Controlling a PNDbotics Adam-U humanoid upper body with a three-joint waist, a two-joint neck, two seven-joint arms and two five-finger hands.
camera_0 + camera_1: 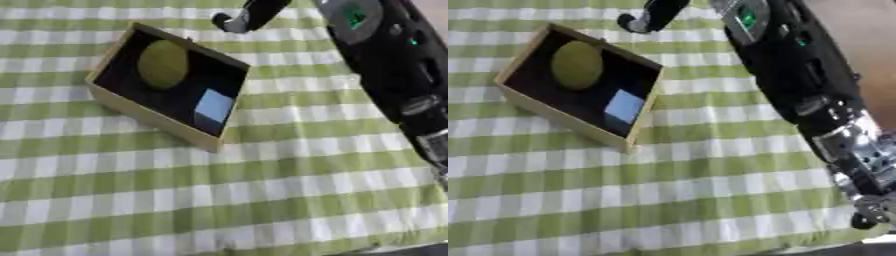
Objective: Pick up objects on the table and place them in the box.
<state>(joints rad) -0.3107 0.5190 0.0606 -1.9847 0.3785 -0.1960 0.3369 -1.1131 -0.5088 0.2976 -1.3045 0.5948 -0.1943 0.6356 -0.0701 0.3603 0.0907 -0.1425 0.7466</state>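
Box [114,102] with green ball [163,64]

Tan box [154,121], dark inside, holds a green ball [164,64] and blue cube [213,106].

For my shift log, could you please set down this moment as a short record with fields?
surface: green-and-white checked tablecloth
container: shallow tan cardboard box with a dark inside, upper left
in the box: round olive-green ball at the far end; small pale blue block at the near end
cloth outside the box: no loose object visible
right arm: black, along the right side
right hand: top edge, right of centre, fingers unclear
left hand: not visible
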